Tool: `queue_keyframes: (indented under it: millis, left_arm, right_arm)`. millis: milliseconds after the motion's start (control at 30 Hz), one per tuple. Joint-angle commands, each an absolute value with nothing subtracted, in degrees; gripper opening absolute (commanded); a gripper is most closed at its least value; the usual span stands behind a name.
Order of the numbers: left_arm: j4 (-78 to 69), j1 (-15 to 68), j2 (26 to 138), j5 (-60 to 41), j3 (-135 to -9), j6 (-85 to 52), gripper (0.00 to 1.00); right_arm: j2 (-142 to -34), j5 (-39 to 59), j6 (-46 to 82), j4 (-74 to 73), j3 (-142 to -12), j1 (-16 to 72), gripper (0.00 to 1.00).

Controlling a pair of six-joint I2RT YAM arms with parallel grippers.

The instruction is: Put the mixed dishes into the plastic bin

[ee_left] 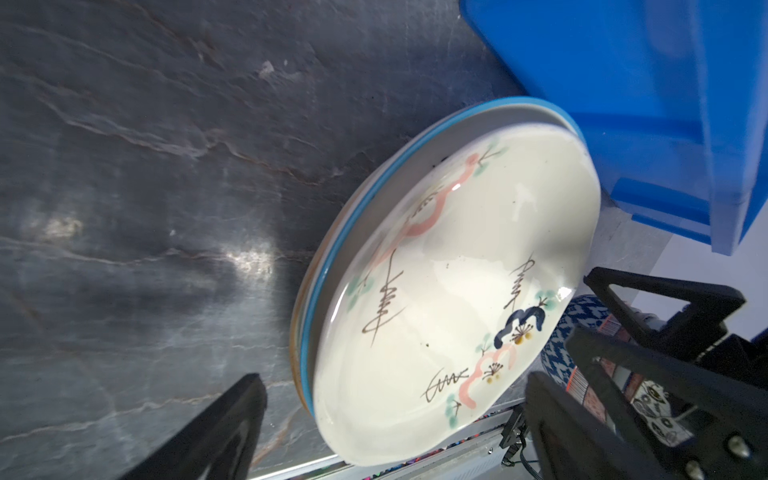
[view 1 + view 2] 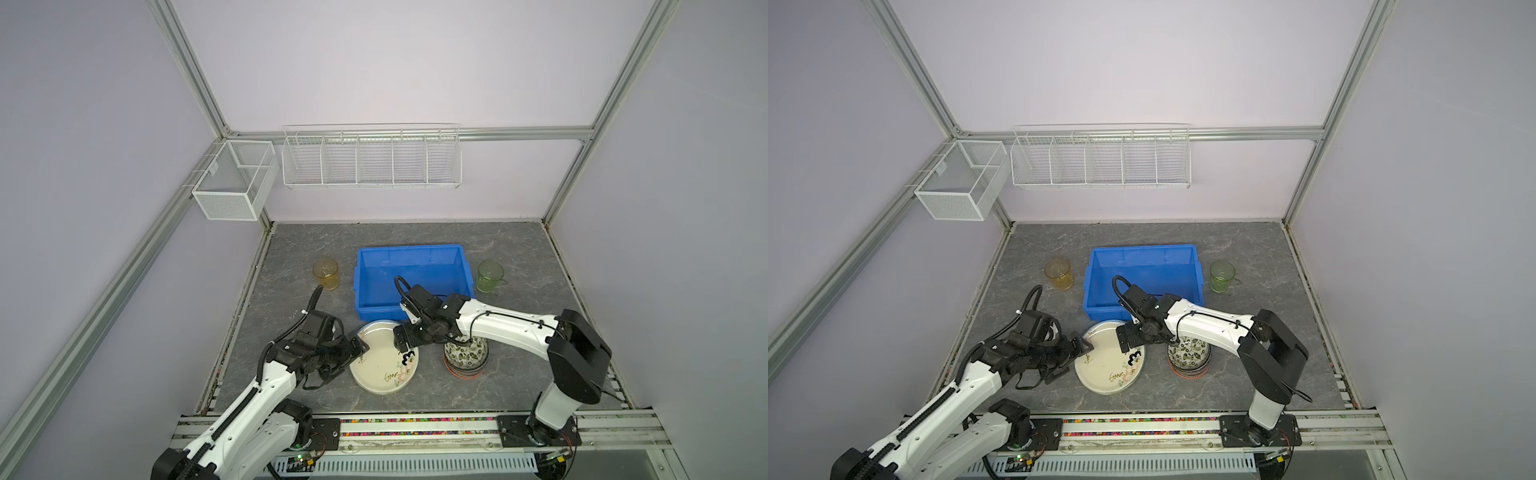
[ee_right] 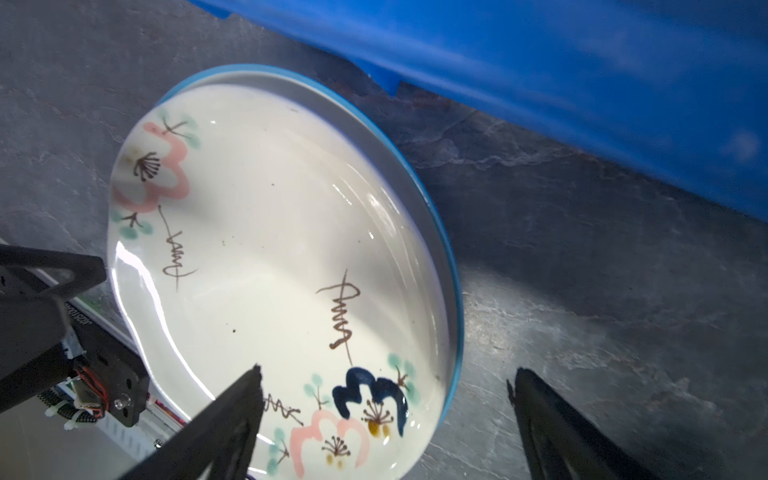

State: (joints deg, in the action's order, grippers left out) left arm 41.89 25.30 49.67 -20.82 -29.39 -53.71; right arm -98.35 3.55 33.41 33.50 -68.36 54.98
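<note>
Your left gripper (image 2: 344,362) and right gripper (image 2: 404,341) both stand spread wide, holding nothing, low over opposite rims of the cream plate (image 2: 380,368). It lies near the table's (image 2: 507,374) front edge, just before the blue bin (image 2: 411,249). Stacked bowls (image 2: 467,358) sit under your right arm. Only the wrist views show a blue-rimmed plate (image 1: 306,349) underneath.

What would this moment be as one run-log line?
left jaws open at cream painted round plate rim | right jaws open at opposite rim | bright blue plastic bin looks empty
</note>
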Motion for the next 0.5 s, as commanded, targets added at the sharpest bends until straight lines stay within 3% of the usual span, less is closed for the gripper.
queue_keyframes:
  millis: [0,467]
  left_arm:
    - [41.31,25.58,49.70,-21.33,-31.11,-53.61,0.97]
    - [37.71,25.58,49.43,-23.99,-29.54,-55.17,0.97]
  right_arm:
    - [-96.67,5.74,33.01,32.63,-68.81,55.55,0.95]
    - [-98.16,10.64,33.55,29.75,-68.72,55.66,0.94]
